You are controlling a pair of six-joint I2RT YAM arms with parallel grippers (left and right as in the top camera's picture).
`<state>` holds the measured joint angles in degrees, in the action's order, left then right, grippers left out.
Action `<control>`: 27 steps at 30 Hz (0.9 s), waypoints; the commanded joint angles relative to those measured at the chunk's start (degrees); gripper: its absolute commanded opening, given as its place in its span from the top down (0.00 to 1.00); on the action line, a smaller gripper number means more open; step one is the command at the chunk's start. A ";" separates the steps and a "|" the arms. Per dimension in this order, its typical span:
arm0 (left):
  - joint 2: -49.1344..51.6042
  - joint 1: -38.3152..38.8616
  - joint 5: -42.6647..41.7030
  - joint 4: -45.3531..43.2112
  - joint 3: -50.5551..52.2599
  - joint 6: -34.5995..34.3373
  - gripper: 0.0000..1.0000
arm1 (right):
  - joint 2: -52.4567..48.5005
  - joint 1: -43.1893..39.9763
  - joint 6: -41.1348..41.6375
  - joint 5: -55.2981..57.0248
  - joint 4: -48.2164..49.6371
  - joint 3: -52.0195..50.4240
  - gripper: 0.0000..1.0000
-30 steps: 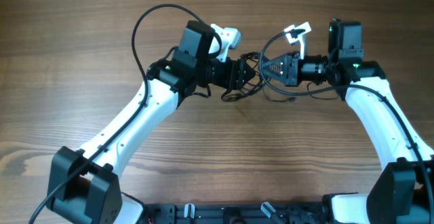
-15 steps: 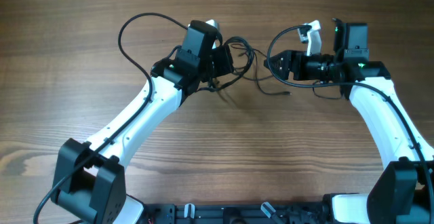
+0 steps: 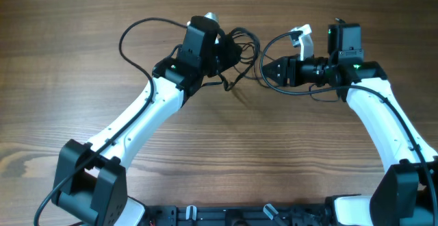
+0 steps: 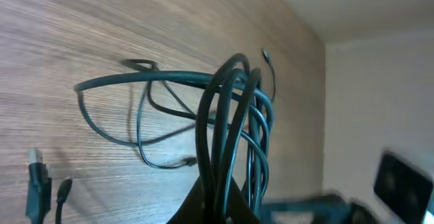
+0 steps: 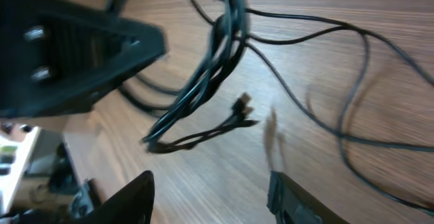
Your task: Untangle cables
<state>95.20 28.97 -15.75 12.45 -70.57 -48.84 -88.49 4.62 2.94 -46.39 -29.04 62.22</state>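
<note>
cables [image 3: 239, 41]: thin dark cords, limp and light. i judge they'll sag and drag each other when pulled, and the smooth jacket may slip in a loose pinch. they sit bunched in several loops, lifted off the table [image 3: 219, 151] toward its far edge, about mid-width. loose strands and small plug ends [image 5: 241, 106] trail down onto the wood. left tool [image 4: 213, 207] is clamped on the bunch at its base, with the loops standing up from it. right tool [image 5: 213, 197] is spread wide with nothing between its fingers, just beside the bunch on its right. best hold, i'd guess: one strand near a plug end, not the knot, since plugs may snag in loops. bare wood lies all round, most toward the near edge. the arms are close together, so pull outward.
</note>
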 commanded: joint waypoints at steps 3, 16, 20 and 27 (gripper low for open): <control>0.50 -0.20 -8.50 2.27 -0.33 27.50 0.96 | 1.27 0.02 0.28 8.57 3.76 0.28 0.44; 0.50 0.11 -8.55 2.82 -0.26 29.14 0.96 | 1.27 0.04 -7.78 4.98 5.86 0.28 0.45; 0.50 1.86 -8.48 2.82 -0.26 29.14 0.96 | 1.27 0.52 -8.17 4.98 7.02 0.28 0.53; 0.50 -3.04 -10.51 2.84 -0.26 11.50 0.96 | 1.29 -0.39 7.45 17.51 3.21 0.28 0.51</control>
<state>95.29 30.06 -23.92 15.40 -70.57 -26.00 -88.49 5.80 2.31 -34.17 -25.32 62.22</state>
